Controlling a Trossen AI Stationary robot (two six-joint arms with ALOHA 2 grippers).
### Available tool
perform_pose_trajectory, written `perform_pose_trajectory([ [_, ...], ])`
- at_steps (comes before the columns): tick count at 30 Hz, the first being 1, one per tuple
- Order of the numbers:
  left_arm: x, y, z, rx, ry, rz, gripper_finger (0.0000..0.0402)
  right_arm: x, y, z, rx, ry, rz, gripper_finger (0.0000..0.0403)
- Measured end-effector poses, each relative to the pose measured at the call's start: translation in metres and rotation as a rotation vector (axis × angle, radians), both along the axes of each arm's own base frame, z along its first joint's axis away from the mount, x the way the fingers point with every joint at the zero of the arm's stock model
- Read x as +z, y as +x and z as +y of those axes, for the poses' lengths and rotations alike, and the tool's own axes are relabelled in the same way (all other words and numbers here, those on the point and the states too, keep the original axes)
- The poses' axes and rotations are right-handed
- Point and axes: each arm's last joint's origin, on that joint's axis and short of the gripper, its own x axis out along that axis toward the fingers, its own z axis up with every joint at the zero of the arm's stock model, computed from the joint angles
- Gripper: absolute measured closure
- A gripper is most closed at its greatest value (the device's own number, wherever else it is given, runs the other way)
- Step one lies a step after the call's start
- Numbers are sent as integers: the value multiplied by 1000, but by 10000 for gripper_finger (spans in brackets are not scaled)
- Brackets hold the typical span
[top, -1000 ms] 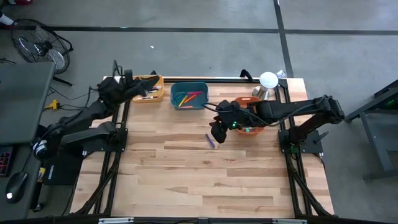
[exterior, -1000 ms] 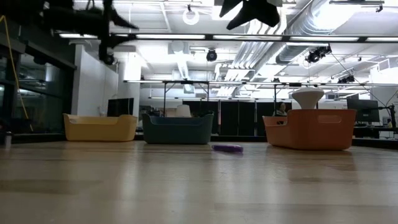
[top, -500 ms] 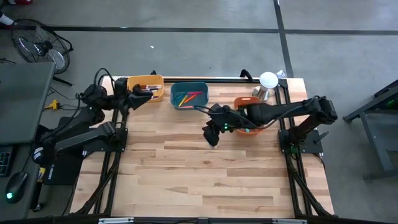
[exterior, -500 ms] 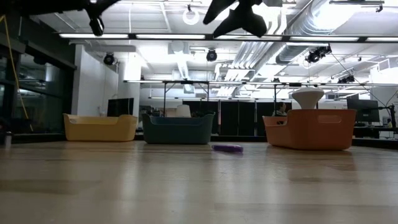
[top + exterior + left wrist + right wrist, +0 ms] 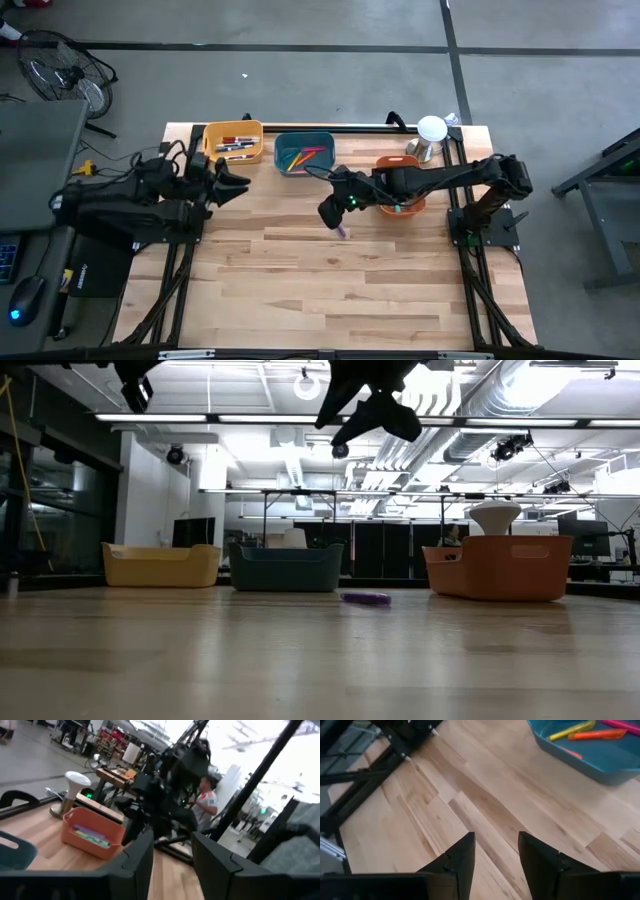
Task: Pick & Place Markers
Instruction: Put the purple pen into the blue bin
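High: I see right gripper (image 5: 331, 212) above purple marker (image 5: 341, 230) on table (image 5: 330, 290); left gripper (image 5: 232, 184) near yellow bin (image 5: 233, 131) | Low: marker (image 5: 365, 598) lies flat | Left wrist: fingers (image 5: 137, 857) spread, empty | Right wrist: fingers (image 5: 460, 855) apart, empty, beside teal bin (image 5: 600, 760).
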Motion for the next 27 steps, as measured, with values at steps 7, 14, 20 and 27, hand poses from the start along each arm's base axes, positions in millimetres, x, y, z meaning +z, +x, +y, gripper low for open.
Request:
perform_pose_trajectory([
  [7, -4, -9, -17, -42, 101, -21, 270, 3, 6, -4, 15, 28, -69, 278],
  [14, -28, -29, -15, -18, 91, -85, 270, -1, 11, -1, 11, 55, -73, 279],
  [20, -41, -43, -14, -51, 70, -168, 270, 0, 14, -1, 7, 57, -107, 279],
  [27, -53, -37, -16, -82, 120, -101, 270, 9, 44, -2, 38, 12, -81, 279],
])
